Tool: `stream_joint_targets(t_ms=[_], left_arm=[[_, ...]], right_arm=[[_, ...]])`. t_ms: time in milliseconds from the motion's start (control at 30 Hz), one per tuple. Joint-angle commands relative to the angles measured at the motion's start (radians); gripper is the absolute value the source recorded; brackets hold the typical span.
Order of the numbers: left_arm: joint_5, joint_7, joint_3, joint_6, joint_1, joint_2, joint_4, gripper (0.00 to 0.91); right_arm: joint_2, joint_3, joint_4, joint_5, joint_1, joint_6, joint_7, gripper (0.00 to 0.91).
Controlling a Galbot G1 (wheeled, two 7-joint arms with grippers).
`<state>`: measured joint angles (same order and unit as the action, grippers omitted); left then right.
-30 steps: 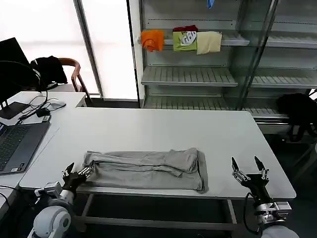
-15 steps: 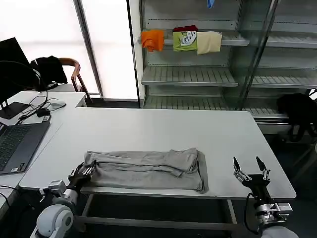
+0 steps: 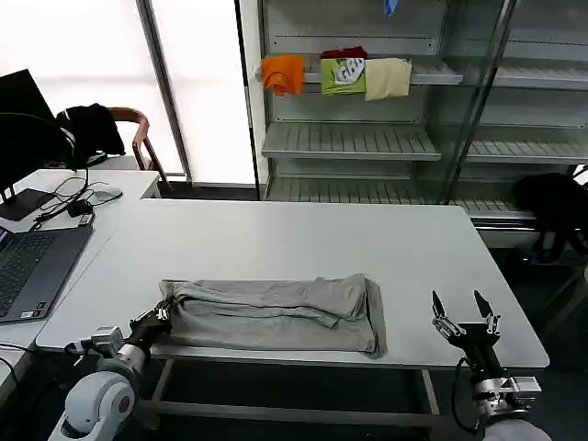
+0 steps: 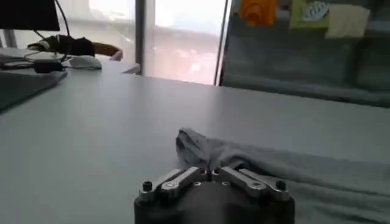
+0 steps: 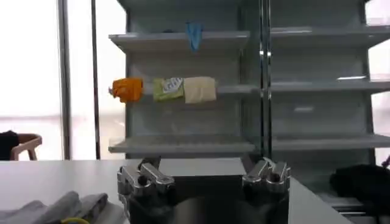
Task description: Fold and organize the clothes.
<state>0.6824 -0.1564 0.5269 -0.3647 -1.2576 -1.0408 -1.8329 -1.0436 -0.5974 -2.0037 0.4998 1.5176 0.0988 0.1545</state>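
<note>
White table (image 3: pixel 303 234), laptop (image 3: pixel 28 266), shelf (image 3: pixel 349 140), orange garment (image 3: pixel 283 73), chair (image 3: pixel 138 129)

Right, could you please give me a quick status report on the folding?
Left pincer shut on shirt at its left end. Right pincer open, idle at table front edge. Nothing in the way.

Bare table (image 3: pixel 303 239) beyond the folded shirt (image 3: pixel 271 312); laptop (image 3: pixel 32 266) crowds the left.

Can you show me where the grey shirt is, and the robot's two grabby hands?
grey shirt (image 3: pixel 271 314): head view, middle of the folded cloth.
left gripper (image 3: pixel 158 317): head view, fingertips at the shirt's left end.
right gripper (image 3: pixel 464 312): head view, between its spread fingertips, at the table's right edge.
</note>
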Motion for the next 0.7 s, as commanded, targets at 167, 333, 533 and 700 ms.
stream_joint_targets(t_ms=[167,333,533,700], left_arm=[[0.008,-0.002,0.007,-0.007,0.001,0.005,-0.012,0.000],[0.008,0.000,0.017,0.002,-0.006,0.018,-0.010,0.000],[0.022,-0.001,0.037,0.002,0.001,0.027,-0.020,0.000],[-0.011,0.026,0.039,0.002,-0.009,0.046,-0.001,0.000]], right_arm=[[-0.002,0.004,-0.001,-0.008,-0.004,-0.002,0.001,0.907],[0.000,0.004,-0.003,-0.009,-0.003,-0.002,0.000,0.907],[-0.002,0.005,-0.003,-0.011,-0.003,-0.002,0.001,0.907],[-0.003,0.006,-0.004,-0.012,-0.001,-0.001,0.001,0.907]])
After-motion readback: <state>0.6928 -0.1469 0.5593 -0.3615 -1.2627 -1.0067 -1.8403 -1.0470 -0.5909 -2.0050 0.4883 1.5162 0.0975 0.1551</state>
